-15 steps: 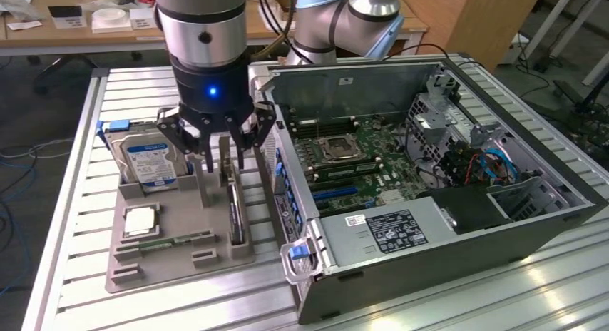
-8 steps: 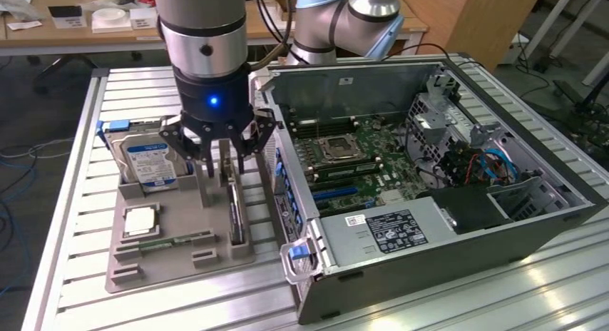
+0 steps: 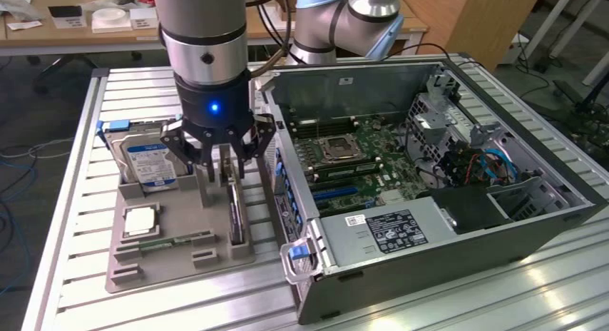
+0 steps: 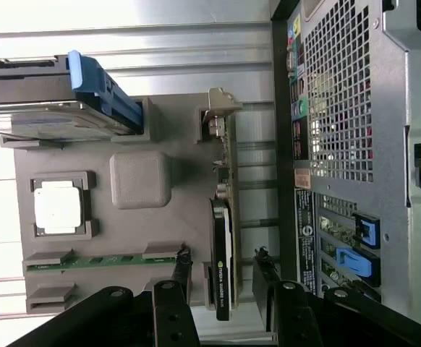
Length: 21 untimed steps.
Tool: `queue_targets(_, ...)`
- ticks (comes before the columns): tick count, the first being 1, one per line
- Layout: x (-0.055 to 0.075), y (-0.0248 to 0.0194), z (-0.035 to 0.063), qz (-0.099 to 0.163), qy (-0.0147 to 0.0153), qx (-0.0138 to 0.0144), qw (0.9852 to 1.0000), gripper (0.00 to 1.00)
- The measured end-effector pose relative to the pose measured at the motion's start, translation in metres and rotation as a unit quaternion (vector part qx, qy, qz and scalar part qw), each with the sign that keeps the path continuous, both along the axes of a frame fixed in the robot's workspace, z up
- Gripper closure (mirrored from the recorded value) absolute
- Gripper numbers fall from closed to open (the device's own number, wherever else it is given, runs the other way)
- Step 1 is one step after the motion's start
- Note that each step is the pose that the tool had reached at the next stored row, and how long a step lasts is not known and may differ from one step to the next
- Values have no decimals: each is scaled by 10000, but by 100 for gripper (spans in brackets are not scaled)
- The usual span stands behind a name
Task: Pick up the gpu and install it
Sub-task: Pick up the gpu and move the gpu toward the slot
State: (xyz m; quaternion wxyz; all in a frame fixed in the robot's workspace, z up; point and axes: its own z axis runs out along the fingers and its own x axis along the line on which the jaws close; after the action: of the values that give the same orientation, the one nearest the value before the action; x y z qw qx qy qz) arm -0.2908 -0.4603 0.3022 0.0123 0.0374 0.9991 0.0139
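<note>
Partly open on the gripper (image 3: 228, 175) (image 4: 223, 269), with nothing held. Pointing straight down over the gpu (image 3: 235, 215) (image 4: 223, 238), one of the fingers (image 4: 181, 264) to each side of the card's black-faced part, with a clear gap to the card on both sides. Not possible to tell whether the tips are level with the card's top edge or just above it.

Below, the gpu on its long edge in a slot of the grey tray (image 3: 128, 270) (image 4: 139, 179), on the side of the tray nearest the computer case (image 3: 543, 202) (image 4: 406, 108), with a pale metal bracket (image 4: 222, 108) at one end.

In the same tray, a hard drive (image 3: 147, 160) (image 4: 37, 119) with a blue tab, a square silver processor chip (image 3: 140, 220) (image 4: 58, 207) in its own pocket, and a narrow green memory stick (image 3: 176, 240) (image 4: 102, 262) standing on its long edge.

Under the tray, a slatted metal counter (image 3: 67, 202) (image 4: 160, 50).

On the exterior view's right, just beside the tray, the case lying open with the motherboard (image 3: 361, 153) bare and a labelled power supply (image 3: 390, 231) at its near end.
</note>
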Motion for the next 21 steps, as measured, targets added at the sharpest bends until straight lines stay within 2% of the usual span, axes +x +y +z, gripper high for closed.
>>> queue_targets(11, 4, -10, -163, 1, 0, 0, 10000, 53)
queue_targets(18, 12, -10, -176, 1, -1, 1, 10000, 53)
queue_targets(21, 12, -10, -220, 0, 0, 0, 10000, 53)
